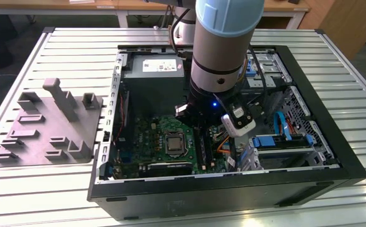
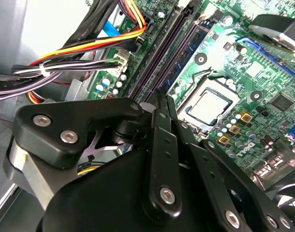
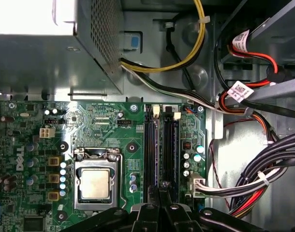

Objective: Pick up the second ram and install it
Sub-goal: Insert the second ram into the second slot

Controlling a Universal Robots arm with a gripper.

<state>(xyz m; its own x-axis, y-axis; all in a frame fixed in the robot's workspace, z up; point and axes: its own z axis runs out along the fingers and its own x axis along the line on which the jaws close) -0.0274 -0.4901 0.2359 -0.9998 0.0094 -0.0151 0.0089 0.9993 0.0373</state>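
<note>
Gripper (image 1: 196,122) is way down inside the open PC case (image 1: 350,163), hanging off the arm (image 1: 224,42) that comes straight down over the motherboard (image 1: 146,137). In both wrist views its tips (image 2: 162,95) (image 3: 160,194) sit right on the bank of memory slots (image 3: 162,145), next to the CPU socket (image 3: 95,182).

Fingers (image 2: 162,126) are pulled in narrow, just a slim gap, and as far as I can make out they're pinched on the top edge of the second ram (image 2: 185,55). That's the blue-green strip in the second wrist view, standing on edge along the slots and running from the tips toward the far end of the bank, on the side closest to the socket. Can't tell if it's fully seated or just resting in the slot, since the linkage covers that part.

Other stuff around:
- grey power supply box (image 1: 152,71) at the back of the case, with its mesh side showing in the first wrist view (image 3: 101,43)
- cable bundles, yellow/red/black/white, draped on the other side of the slots from the socket (image 2: 80,50) (image 3: 263,183)
- grey moulded holder (image 1: 47,127) lying flat on the slatted metal table (image 1: 56,194), just beside the case on the exterior view's left
</note>
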